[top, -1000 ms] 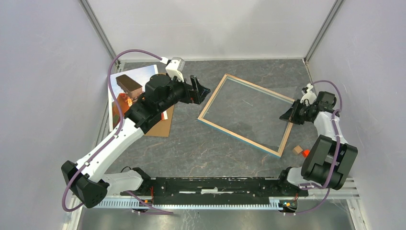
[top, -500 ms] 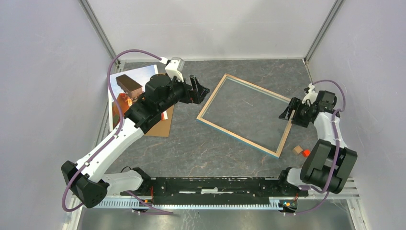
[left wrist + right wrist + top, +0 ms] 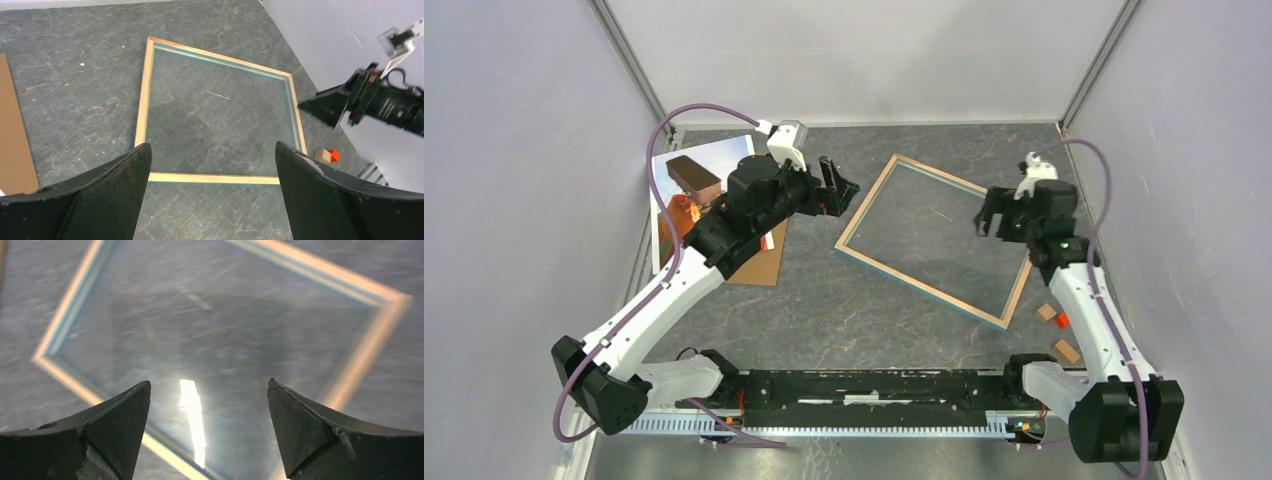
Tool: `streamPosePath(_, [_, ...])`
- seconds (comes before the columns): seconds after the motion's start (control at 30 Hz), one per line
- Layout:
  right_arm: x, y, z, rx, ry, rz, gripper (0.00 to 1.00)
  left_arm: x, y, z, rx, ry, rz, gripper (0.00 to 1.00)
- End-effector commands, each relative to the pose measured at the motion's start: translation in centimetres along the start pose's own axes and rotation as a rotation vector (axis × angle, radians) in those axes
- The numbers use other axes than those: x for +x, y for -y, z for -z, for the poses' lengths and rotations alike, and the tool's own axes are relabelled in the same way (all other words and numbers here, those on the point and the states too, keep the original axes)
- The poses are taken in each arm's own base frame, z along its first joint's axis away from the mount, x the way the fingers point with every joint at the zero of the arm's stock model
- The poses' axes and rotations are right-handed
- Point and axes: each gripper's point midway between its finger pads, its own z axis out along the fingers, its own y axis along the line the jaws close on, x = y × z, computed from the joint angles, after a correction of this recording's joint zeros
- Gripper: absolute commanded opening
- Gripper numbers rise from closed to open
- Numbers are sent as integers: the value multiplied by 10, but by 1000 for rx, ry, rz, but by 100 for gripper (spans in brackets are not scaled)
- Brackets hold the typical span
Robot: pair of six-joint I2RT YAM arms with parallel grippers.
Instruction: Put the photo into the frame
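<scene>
Frame (image 3: 922, 287) (image 3: 215, 178), a large thin rectangle with light wood rim and clear pane, lies flat at the dark grey table's (image 3: 824, 310) 2 o'clock.
Small orange and wooden blocks (image 3: 1054, 315) sit at its 4 o'clock. The right gripper (image 3: 994, 222) (image 3: 209, 385) hangs over its 3 o'clock side and the left gripper (image 3: 844, 190) (image 3: 210, 147) is off its 10 o'clock edge, both with jaws wide apart and empty. The rectangular hot-air-balloon paper photo (image 3: 686, 190) lies at the table's 10 o'clock, partly under the left arm, against a plain brown backing board (image 3: 759, 262) (image 3: 12, 135).
</scene>
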Motion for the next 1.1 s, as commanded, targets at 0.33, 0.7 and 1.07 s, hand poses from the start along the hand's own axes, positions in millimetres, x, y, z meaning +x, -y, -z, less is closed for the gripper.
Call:
streamPosePath(0.33, [46,-10,-25,162,-57,-30,98,-6,-26,-6,-136,18,-107,100])
streamPosePath(0.7, [77,75,-16,169,-106,-248,88,-5,35,5,159,-34,49,100])
streamPosePath(1.07, [86,80,-31,81,-154,-303,66,-5,50,14,183,-35,22,100])
